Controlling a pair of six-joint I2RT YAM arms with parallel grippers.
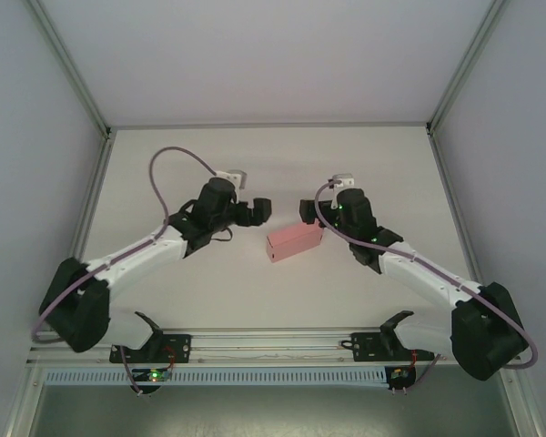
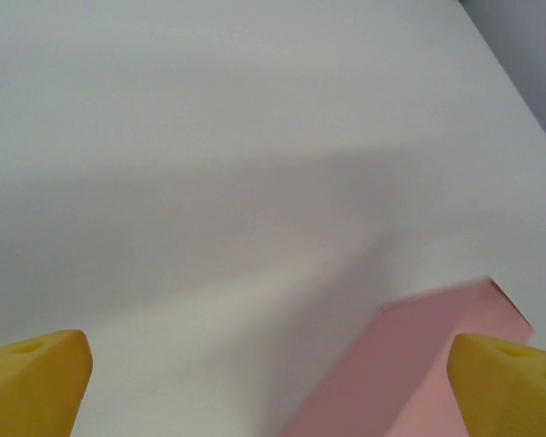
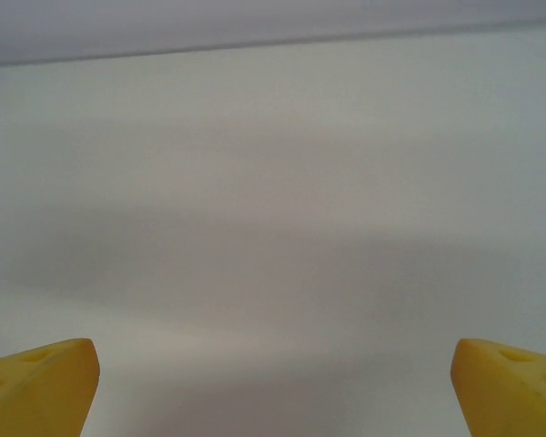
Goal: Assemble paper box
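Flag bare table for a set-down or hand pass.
Free: the table's far strip along the back wall; the near strip between paper box and front rail. Crowded: mid-table, where left fingers and right fingers sit close by the box's far side.

paper box (image 1: 294, 242) on table (image 1: 255, 300), left tool (image 1: 259, 211) and right tool (image 1: 307, 211) just behind it

Black-jointed white arms (image 1: 142, 253); yellow claw pads (image 2: 33, 379)

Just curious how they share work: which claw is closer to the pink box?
Right, probably. The right gripper hangs open just past the right end of the paper box; the left gripper, also open, hangs past its left end, slightly farther off.
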